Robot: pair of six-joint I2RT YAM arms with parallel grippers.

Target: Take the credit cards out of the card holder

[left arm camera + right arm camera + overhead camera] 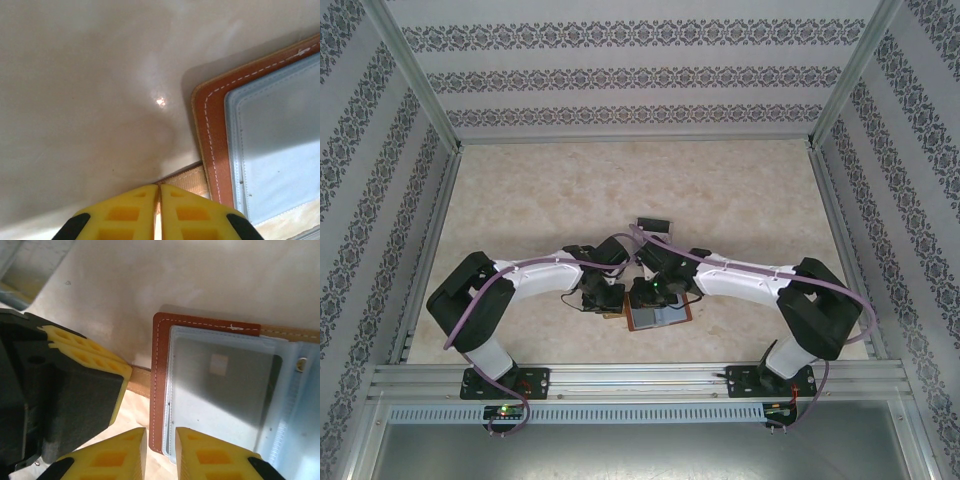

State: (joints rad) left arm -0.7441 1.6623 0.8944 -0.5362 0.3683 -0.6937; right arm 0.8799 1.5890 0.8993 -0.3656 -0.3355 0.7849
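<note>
Your two arms meet near the middle of the pale surface [720,190]. The card holder [665,316] lies open there, just below centre in the top view, blue-grey inner face up and brown rim showing around it.

Your left end effector [603,298] sits just left of the holder. From its own wrist camera, the left end effector [159,212] has its yellow fingers pressed together at the bottom of the frame. They pinch the tan side tab [187,177] that sticks out from the holder's brown stitched edge [214,130]. The right wrist camera shows the same left end effector [122,371] at left of frame, meeting the side tab [140,382] beside the holder [159,365].

Your right end effector [653,292] is over the holder's upper left part in the top view. In the right wrist view, the right end effector [160,447] is at the bottom of the frame with a narrow gap between its fingers. The holder's brown corner lies in that gap, but you cannot tell whether the fingers actually pinch it.

One of the credit cards [225,390] is still inside the holder, seen through a clear sleeve at right of centre. Its face is grey with a pale square near its top.

A small dark rectangular item [653,224] lies on the surface above the arms, apart from the holder.
</note>
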